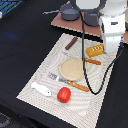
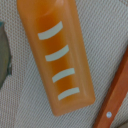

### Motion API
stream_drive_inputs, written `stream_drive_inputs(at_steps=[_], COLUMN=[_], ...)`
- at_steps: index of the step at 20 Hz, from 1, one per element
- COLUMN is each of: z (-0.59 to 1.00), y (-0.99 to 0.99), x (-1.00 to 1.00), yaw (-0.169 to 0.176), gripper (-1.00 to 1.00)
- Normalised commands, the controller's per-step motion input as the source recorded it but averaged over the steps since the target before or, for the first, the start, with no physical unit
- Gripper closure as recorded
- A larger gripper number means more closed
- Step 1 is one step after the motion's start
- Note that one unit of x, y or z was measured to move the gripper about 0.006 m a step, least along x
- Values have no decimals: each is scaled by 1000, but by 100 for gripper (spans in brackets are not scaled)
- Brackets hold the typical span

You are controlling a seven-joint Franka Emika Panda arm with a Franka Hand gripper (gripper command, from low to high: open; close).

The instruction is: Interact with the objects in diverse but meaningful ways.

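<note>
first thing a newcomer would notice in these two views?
Probably the white robot arm looming at the exterior view's upper right, directly above the yellow bread loaf on the striped placemat. The wrist view is almost filled by that loaf, so the camera is close over it; one gripper finger shows at the left edge. Next, the red tomato stands out at the mat's near edge, beside the white fish piece.

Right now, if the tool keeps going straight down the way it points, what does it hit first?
Most likely the bread loaf: it fills the wrist view dead centre, and in the exterior view the arm stands right over it. The orange handle lies off to one side. Only one finger of the tool is visible in the wrist view, so height is unclear.
</note>
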Motion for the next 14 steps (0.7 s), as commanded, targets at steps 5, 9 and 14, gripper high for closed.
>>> stream_drive_inputs(at_steps=[5, 9, 14], z=[-374, -387, -209], y=[-100, -81, -34], x=[-104, -126, -103], yaw=[94, 88, 68], gripper=[-100, -100, 100])
